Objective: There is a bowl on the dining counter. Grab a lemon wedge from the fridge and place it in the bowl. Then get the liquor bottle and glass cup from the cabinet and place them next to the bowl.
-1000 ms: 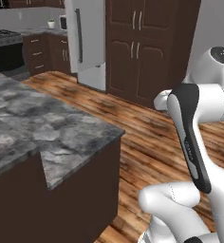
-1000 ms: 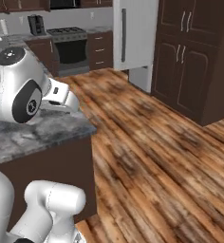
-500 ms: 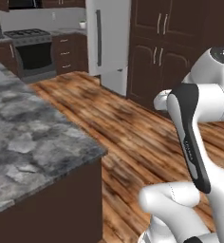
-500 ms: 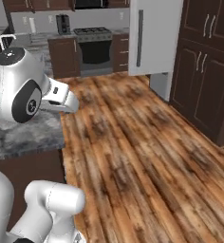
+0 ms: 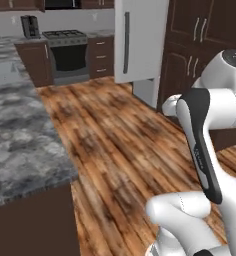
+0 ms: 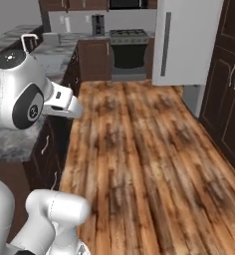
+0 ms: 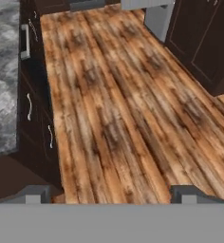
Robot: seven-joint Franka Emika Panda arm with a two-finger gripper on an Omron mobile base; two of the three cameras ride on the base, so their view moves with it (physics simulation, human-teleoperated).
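Wood floor (image 7: 114,109) under open claw (image 7: 111,194); fridge (image 5: 140,40) far ahead.

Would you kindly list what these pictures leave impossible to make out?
- Tall pale silver-grey fridge: door open, contents hidden; top cut off by the edge in both base views.
- Dark brown wooden cabinets: doors shut, contents hidden.
- Open gripper: fingertips mostly cut off at the bottom of the hand view.
- Small dark appliance on the back counter: too small to identify.
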